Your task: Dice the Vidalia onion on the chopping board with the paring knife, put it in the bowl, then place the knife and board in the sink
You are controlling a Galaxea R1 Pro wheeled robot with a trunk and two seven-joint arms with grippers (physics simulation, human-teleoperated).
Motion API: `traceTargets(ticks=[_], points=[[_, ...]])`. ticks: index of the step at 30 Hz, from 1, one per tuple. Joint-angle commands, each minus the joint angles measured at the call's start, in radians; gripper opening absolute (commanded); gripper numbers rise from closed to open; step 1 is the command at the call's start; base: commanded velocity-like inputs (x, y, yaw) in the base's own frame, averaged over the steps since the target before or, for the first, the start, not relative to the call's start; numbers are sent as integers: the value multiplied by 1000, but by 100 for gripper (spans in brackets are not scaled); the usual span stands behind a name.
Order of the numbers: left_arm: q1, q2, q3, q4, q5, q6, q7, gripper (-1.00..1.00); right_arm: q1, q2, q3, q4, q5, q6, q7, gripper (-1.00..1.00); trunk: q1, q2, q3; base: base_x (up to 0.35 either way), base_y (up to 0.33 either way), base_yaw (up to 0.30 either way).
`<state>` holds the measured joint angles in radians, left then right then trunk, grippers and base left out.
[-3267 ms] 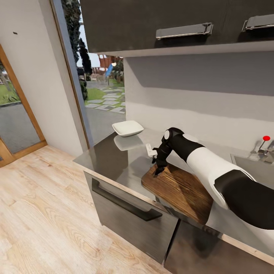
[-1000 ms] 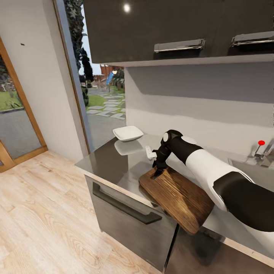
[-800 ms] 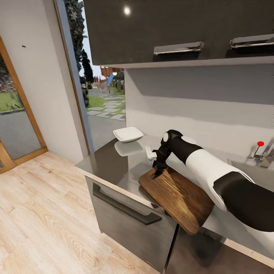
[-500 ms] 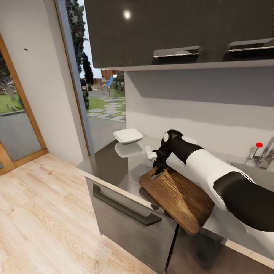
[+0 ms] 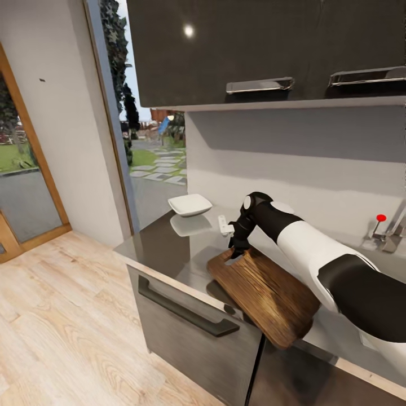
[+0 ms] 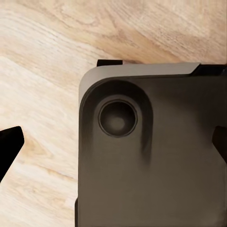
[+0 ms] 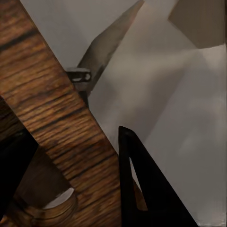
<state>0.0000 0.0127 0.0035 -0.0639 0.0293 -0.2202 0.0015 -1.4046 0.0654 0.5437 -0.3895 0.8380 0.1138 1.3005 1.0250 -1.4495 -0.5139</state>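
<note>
**Board gripped by its handle end for the trip to the sink**

The bowl (image 5: 190, 204) sits at the counter's (image 5: 163, 242) far left corner. The right pincer (image 5: 239, 250) is clamped on the chopping board (image 5: 265, 293) at its handle slot, tilting it up. The sink's tap (image 5: 389, 231) waits far right. The left pincer (image 6: 113, 146) hangs spread over the floor.

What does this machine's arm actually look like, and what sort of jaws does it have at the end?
The right arm is smooth and tube-like: a glossy black section nearest the camera, then a white shell, then a black wrist with a round white cap on the joint. No loose cables show. The right gripper is small and black; in the right wrist view its fingers are flat dark wedges tapering to a point.
</note>
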Motion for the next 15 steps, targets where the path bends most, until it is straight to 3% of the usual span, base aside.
traceTargets(ticks=[1, 15], points=[[0, 0, 0, -1, 3, -2, 0, 100, -1, -2, 3, -2, -2, 19, 3, -100, 0, 0, 1, 0, 0, 0], [0, -17, 0, -1, 3, -2, 0, 100, -1, -21, -7, -9, -4, 150, -2, -100, 0, 0, 18, 0, 0, 0]])
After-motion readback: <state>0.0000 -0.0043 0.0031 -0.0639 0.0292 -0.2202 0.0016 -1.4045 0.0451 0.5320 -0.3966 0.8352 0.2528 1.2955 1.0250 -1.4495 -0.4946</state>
